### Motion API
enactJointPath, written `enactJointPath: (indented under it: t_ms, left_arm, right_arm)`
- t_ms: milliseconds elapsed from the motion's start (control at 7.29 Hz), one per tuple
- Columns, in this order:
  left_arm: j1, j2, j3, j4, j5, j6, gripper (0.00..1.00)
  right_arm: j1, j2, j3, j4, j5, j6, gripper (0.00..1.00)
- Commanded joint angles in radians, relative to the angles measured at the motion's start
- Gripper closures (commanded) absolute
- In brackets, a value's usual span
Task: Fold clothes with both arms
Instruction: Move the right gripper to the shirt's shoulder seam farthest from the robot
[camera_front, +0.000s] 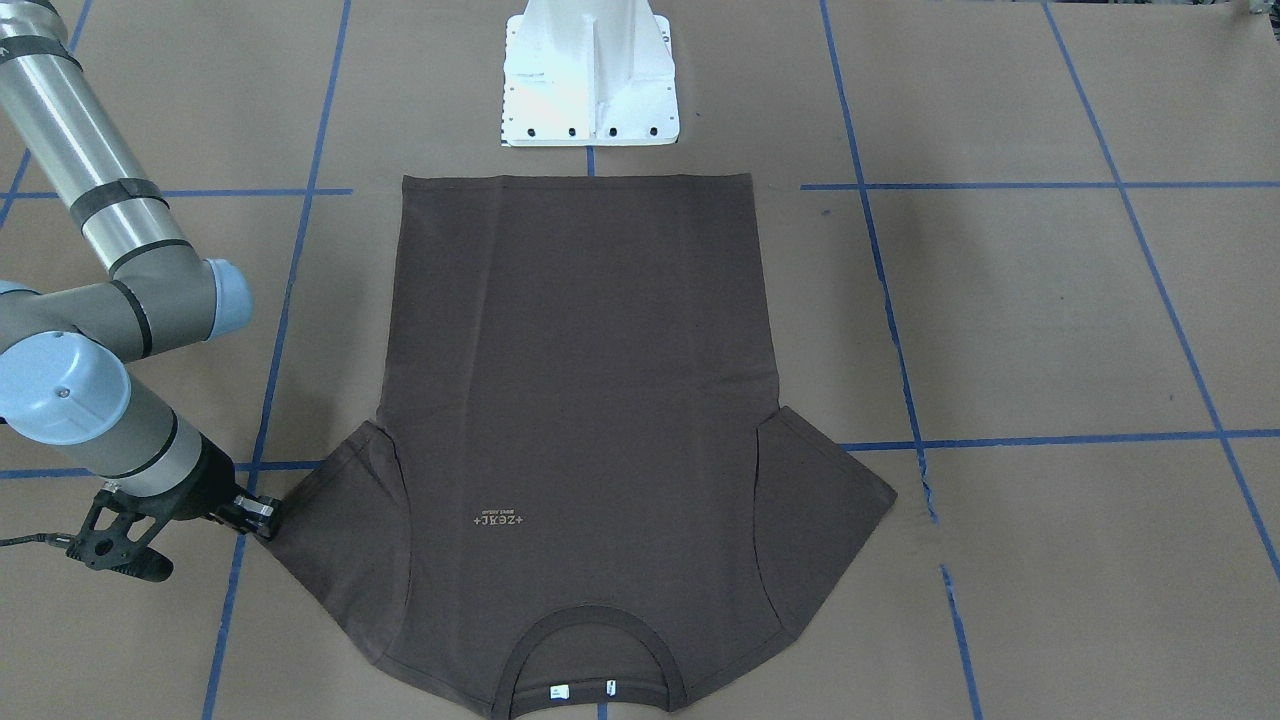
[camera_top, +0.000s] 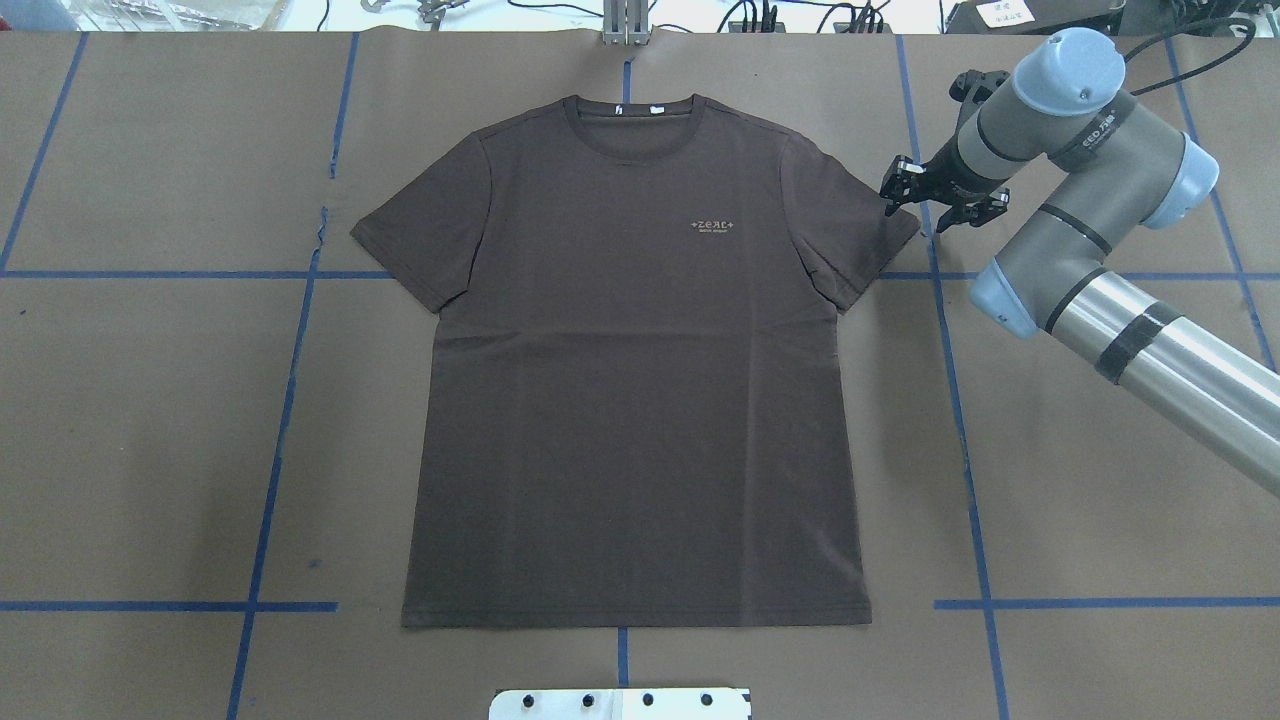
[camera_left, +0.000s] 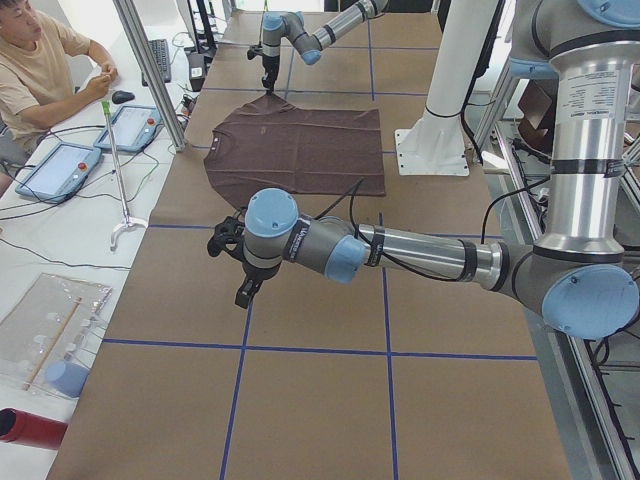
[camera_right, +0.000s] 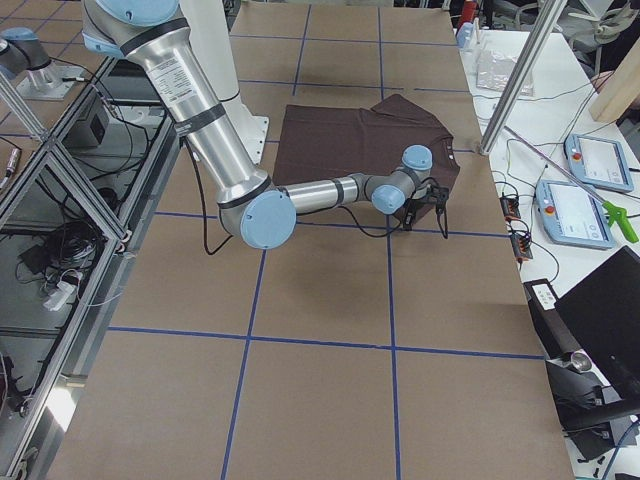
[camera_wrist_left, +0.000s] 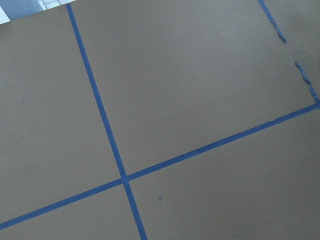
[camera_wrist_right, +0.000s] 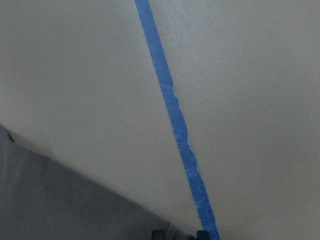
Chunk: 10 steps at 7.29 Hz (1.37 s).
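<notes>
The dark brown T-shirt (camera_top: 635, 370) lies flat and spread out on the brown table, with its collar (camera_top: 630, 110) away from the robot and a pale chest logo (camera_top: 714, 225). My right gripper (camera_top: 938, 205) is low over the table at the outer edge of the shirt's right sleeve (camera_top: 850, 225), and its fingers are half open and closing on the sleeve edge. It also shows in the front-facing view (camera_front: 258, 512). The right wrist view shows the sleeve corner (camera_wrist_right: 60, 200) beside a blue tape line. My left gripper (camera_left: 243, 290) shows only in the exterior left view, hanging over bare table away from the shirt. I cannot tell whether it is open or shut.
The white pedestal base (camera_front: 590, 80) stands just behind the shirt's hem. Blue tape lines (camera_top: 290, 400) grid the brown table cover. A seated operator (camera_left: 40, 60) with tablets, and a metal post (camera_left: 150, 70), are along the table's far side.
</notes>
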Motion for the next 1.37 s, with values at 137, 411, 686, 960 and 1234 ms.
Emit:
enactJointPath:
  t_ms: [137,411,686,960,1234]
  left_arm:
    - [0.000,0.000,0.009,0.000,0.000,0.002,0.00]
    - [-0.001,0.000,0.006,-0.002,0.000,0.002,0.00]
    - [-0.002,0.000,-0.008,-0.002,0.000,-0.004,0.00]
    - [-0.002,-0.002,-0.010,-0.002,0.000,-0.004,0.00]
    - [-0.002,-0.005,-0.022,0.000,-0.002,-0.008,0.00]
  right_arm:
    - [-0.001,0.033,0.001,-0.020,0.000,0.005,1.00]
    - [-0.003,0.100,0.015,-0.044,0.001,0.048,1.00]
    - [-0.062,0.187,0.006,-0.048,-0.021,0.172,1.00]
    - [-0.101,0.235,-0.031,-0.075,-0.123,0.194,1.00]
    - [-0.101,0.304,-0.129,-0.075,-0.159,0.193,0.97]
